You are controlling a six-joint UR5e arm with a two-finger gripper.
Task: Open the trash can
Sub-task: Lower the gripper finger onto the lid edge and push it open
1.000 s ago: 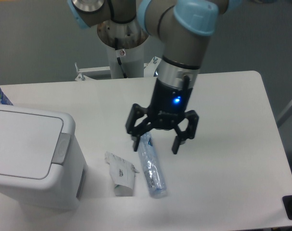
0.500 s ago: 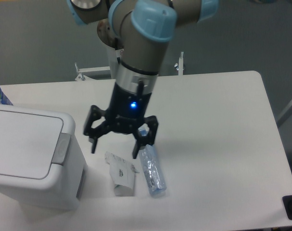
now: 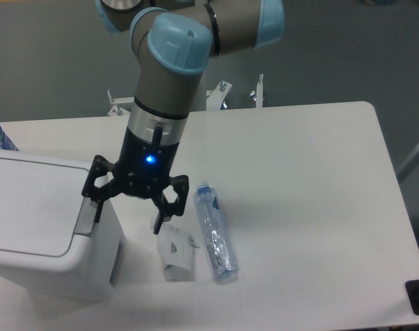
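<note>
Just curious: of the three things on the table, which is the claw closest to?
The trash can: the open gripper hangs at its lid's edge, one finger by the grey tab.

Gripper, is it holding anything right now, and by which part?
Nothing is held. The gripper is open, its fingers spread beside the trash can's grey tab.

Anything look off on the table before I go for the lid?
The small white carton lies crumpled beside the trash can, and a clear bottle lies on its side next to it. The lid looks shut; open gripper hovers by its grey tab.

Carton [image 3: 176, 251], bottle [image 3: 215, 234] crowd table [image 3: 319, 172] right of trash can [image 3: 43, 227]
</note>
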